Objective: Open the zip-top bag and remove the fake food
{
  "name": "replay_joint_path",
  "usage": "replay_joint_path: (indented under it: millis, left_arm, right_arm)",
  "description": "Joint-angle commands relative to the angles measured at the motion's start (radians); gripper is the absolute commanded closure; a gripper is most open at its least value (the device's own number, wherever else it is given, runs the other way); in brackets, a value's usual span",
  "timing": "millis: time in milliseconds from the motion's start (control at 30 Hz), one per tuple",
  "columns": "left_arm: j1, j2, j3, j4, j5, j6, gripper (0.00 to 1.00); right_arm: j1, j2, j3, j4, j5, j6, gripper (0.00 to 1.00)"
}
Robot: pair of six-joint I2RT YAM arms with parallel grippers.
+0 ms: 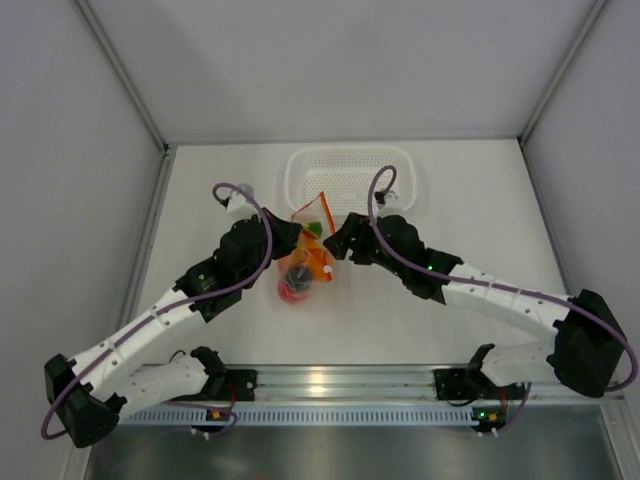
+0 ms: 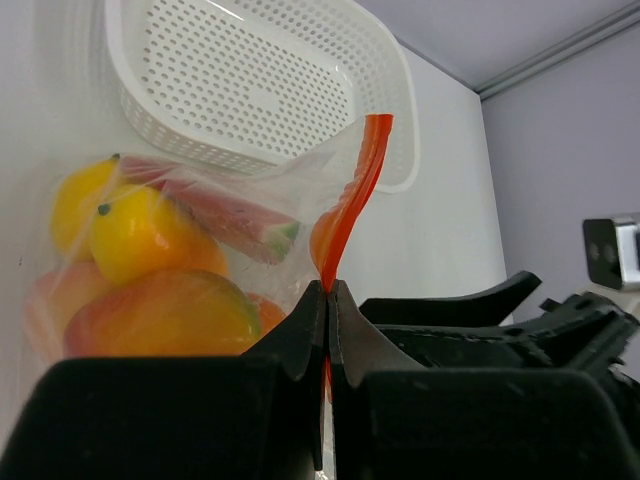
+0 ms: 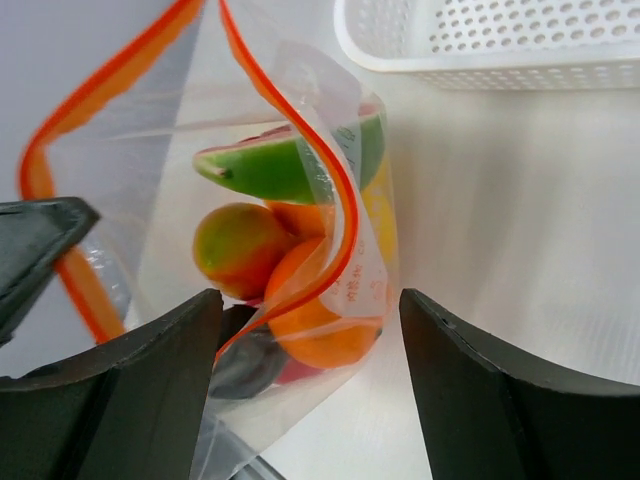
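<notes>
Left wrist: left pincer (image 2: 327, 292) clamped on the orange strip of the zip-top bag (image 2: 352, 205) | right wrist: right pincer (image 3: 310, 315) wide, bag mouth parted, fake food (image 3: 245, 245) inside | top external: bag between both arms, beside white basket (image 1: 350, 175) on tabletop (image 1: 480, 200)

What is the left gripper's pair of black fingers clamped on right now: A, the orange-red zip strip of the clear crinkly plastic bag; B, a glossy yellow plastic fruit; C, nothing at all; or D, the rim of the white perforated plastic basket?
A: in the left wrist view the left gripper is shut on the orange-red zip strip of the clear zip-top bag, with the white perforated basket lying apart behind it.
</notes>
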Motion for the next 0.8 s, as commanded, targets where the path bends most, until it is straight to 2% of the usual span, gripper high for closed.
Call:
replay_joint_path:
  millis: [0, 100, 133, 200, 233, 300, 333, 433, 533, 767]
  left_arm:
    - [-0.002, -0.003, -0.005, 0.083, 0.006, -0.011, 1.0]
    - [-0.002, 0.0, -0.012, 0.095, 0.012, -0.011, 1.0]
    - [-0.002, 0.002, -0.017, 0.097, 0.012, -0.013, 1.0]
    - [-0.002, 0.006, -0.019, 0.097, 0.0, -0.008, 1.0]
    - [-0.002, 0.011, -0.019, 0.095, -0.008, -0.002, 1.0]
    - [-0.002, 0.011, -0.013, 0.068, -0.049, 0.004, 1.0]
    - [-0.002, 0.011, -0.011, 0.057, -0.064, 0.006, 1.0]
    - [-0.002, 0.014, -0.005, 0.04, -0.095, 0.03, 1.0]
    - [-0.002, 0.013, 0.014, 0.003, -0.143, 0.058, 1.0]
    - [-0.002, -0.024, 0.021, -0.034, -0.222, 0.115, 1.0]
  right_arm:
    - [0.0, 0.1, 0.079, 0.001, 0.016, -0.027, 0.27]
    - [-0.008, 0.184, 0.116, 0.019, -0.001, -0.033, 0.28]
    - [-0.012, 0.205, 0.137, 0.021, -0.012, -0.046, 0.36]
    - [-0.015, 0.249, 0.158, -0.002, -0.009, -0.059, 0.45]
    - [-0.014, 0.255, 0.156, -0.007, -0.001, -0.073, 0.57]
    - [-0.015, 0.247, 0.144, -0.031, 0.049, -0.094, 0.69]
    - [-0.015, 0.241, 0.126, -0.031, 0.071, -0.121, 0.84]
    - [-0.043, 0.223, 0.077, -0.093, 0.102, -0.16, 0.96]
    - [-0.08, 0.169, 0.001, -0.117, 0.123, -0.192, 0.96]
    - [-0.204, 0.1, -0.095, -0.166, 0.057, -0.281, 0.98]
